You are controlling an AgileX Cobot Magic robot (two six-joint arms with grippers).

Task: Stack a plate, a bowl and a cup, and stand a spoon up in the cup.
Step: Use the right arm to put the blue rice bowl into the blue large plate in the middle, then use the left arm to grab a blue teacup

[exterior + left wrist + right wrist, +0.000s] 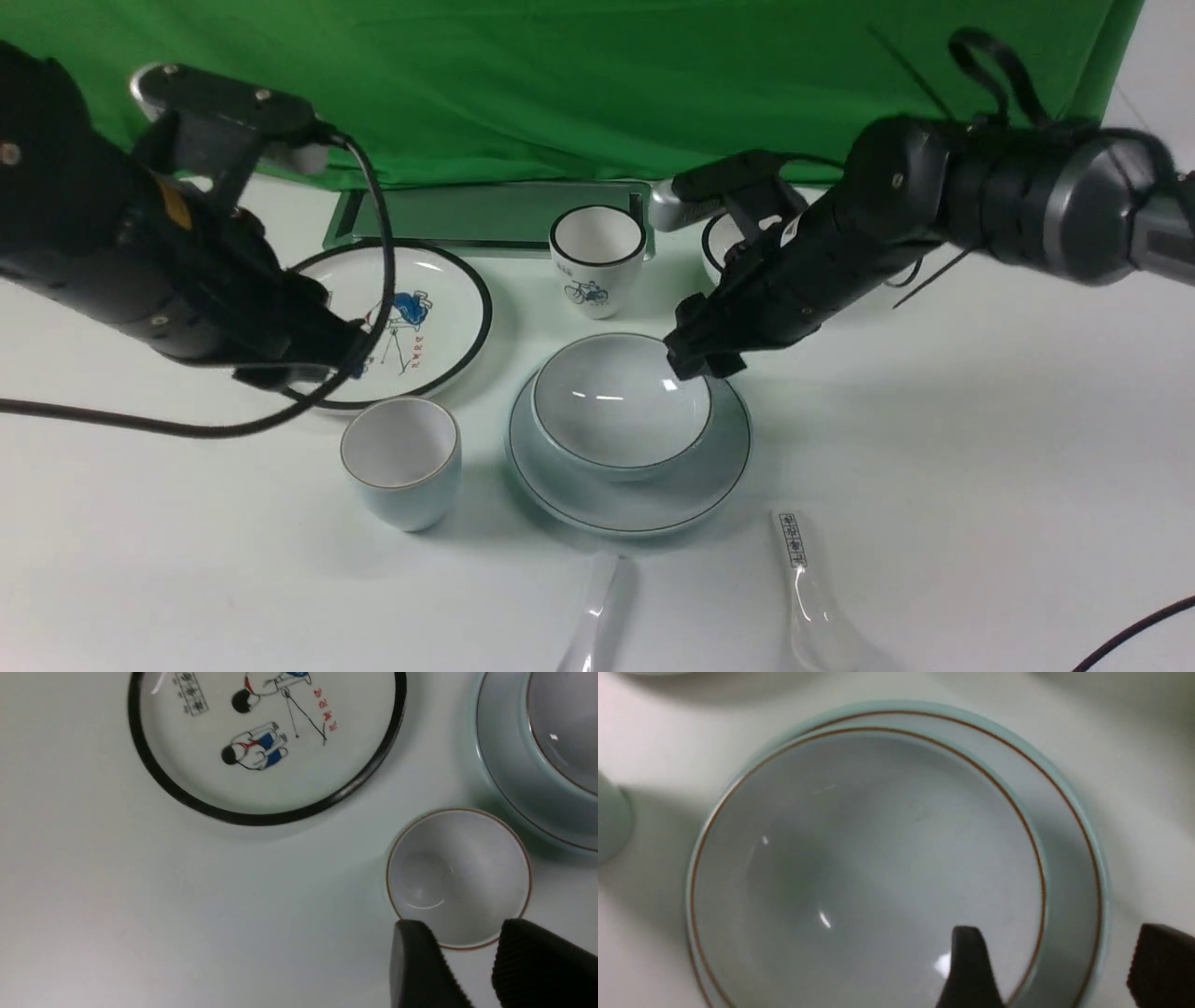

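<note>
Carrying the bowl [621, 406], the plate [635, 509] lies flat on the counter [980, 467], beneath and to the left of the right gripper [1059, 933]. That gripper is empty with its fingers spread, one above the bowl's interior and the other outside the rims of both pieces; whether a finger touches the rim cannot be told. The bowl is upright, opening upward, and seated off-centre on the plate, so the first stacking stage is judged complete. The cup [401, 467] stands upright on the counter, mouth upward, just nearer the robot than the left gripper [460, 933], whose fingers are apart and hold nothing. The spoon [593, 616], the plain one, lies on the counter on the robot's side of both grippers, between them from left to right. Its long axis runs mainly toward and away from the robot, slightly slanted, with the handle end pointing away and a little to the right; the opposite end is cut off by the front view. Two stages remain: placing the cup in the bowl, then standing the spoon in the cup. The next move calls for the left gripper to take the cup by its wall.
</note>
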